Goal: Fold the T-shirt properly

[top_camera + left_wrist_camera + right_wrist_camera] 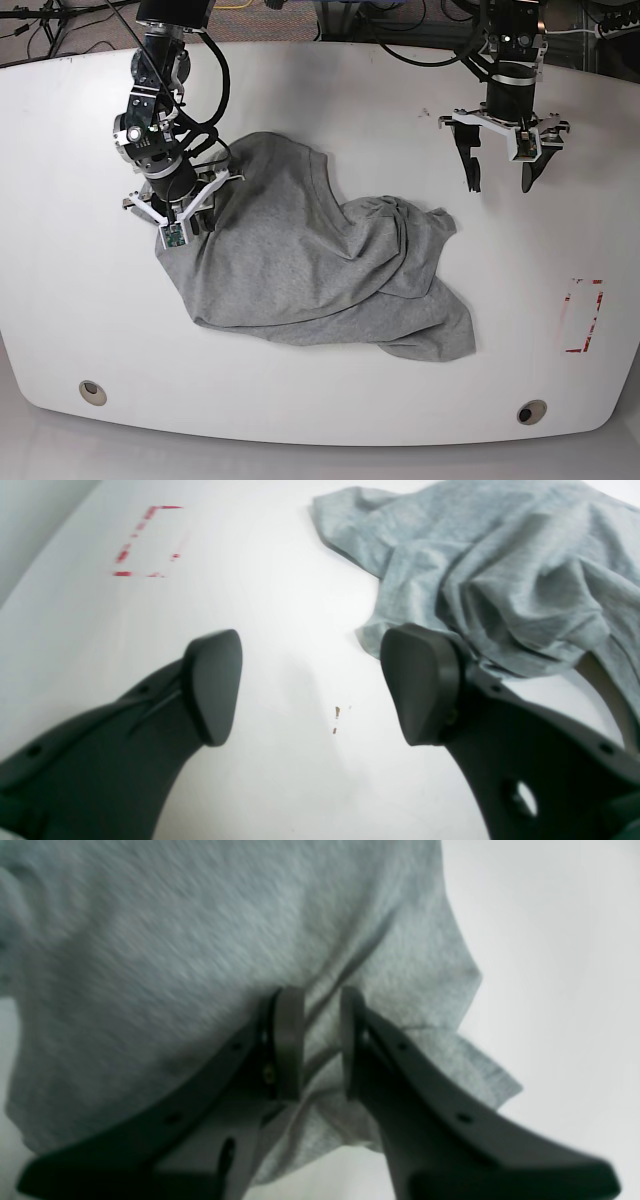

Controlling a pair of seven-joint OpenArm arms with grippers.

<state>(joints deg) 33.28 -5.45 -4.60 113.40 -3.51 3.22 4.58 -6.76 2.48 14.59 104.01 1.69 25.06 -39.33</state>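
T-shirt (300,270) lies crumpled mid-bench (330,100), bunched and wrinkled, one edge trailing toward the near side. Right gripper (322,1040) sits at the shirt's far-left edge, jaws narrowed with nothing between them, tips hovering above the cloth. Left gripper (310,685) hovers over bare bench just beside the shirt's far-right side, jaws spread wide, nothing in them. Red tape marks (585,315) on the bench's right end, well apart from the shirt.
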